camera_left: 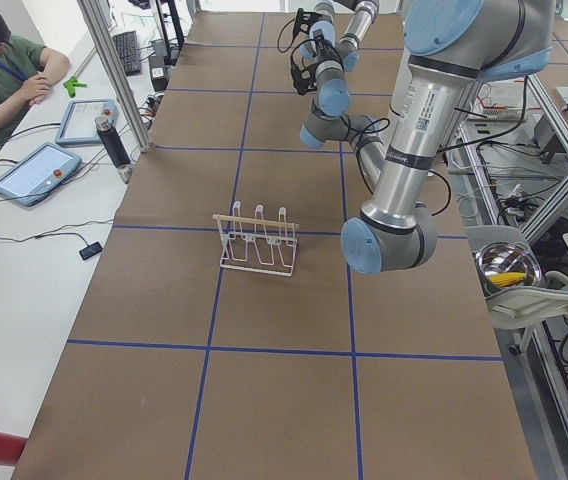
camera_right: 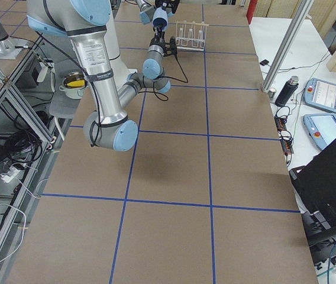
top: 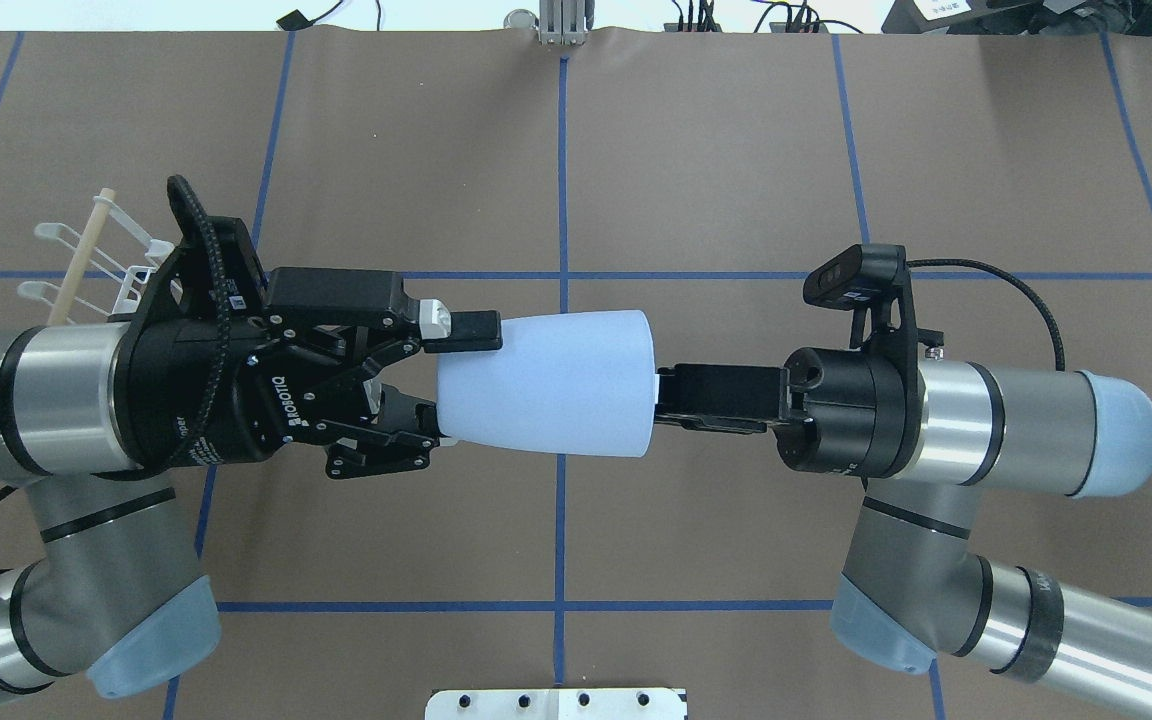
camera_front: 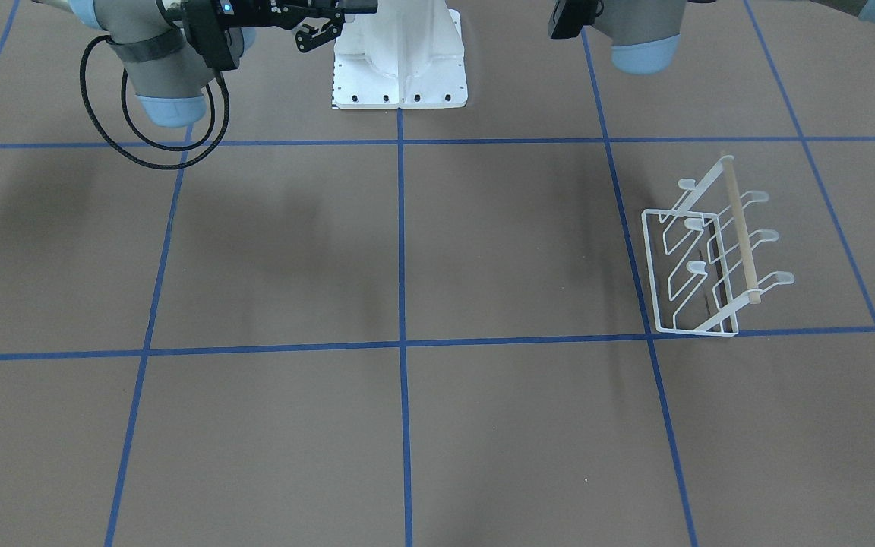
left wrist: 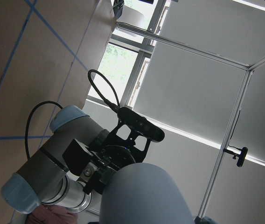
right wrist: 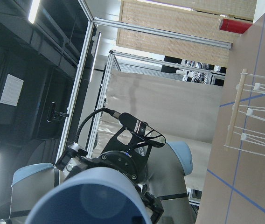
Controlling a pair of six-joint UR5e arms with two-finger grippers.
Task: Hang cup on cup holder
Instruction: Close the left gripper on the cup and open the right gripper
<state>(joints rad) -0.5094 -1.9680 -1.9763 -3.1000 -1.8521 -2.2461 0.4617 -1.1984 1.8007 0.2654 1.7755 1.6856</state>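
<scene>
A brown, matte table (camera_front: 483,251) lies under me, ruled into big squares by blue tape lines (camera_front: 401,243). The only writing I can read is ROBOTIQ (top: 281,395), in white capitals on the black body of my left gripper (top: 451,375). The small labels on my arms are too fine to make out.

The cup holder (camera_front: 715,254) stands on the table on my left side. The cup (top: 546,385) is in the air, lying on its side, well apart from the cup holder and off to my right of it, between my two grippers. My right gripper (top: 661,395) is opening its black fingers at the wide rim and letting go of the cup there. My left jaws stand spread to either side of the narrow base, fingertips at its wall; I cannot tell whether they press on it.

The cup is pale blue, smooth, matte and tapered. The cup holder is thin white wire: a rectangular frame, prongs (camera_front: 783,278) with rounded tips in two rows, and a light wooden rod (camera_front: 741,232) along its top.
</scene>
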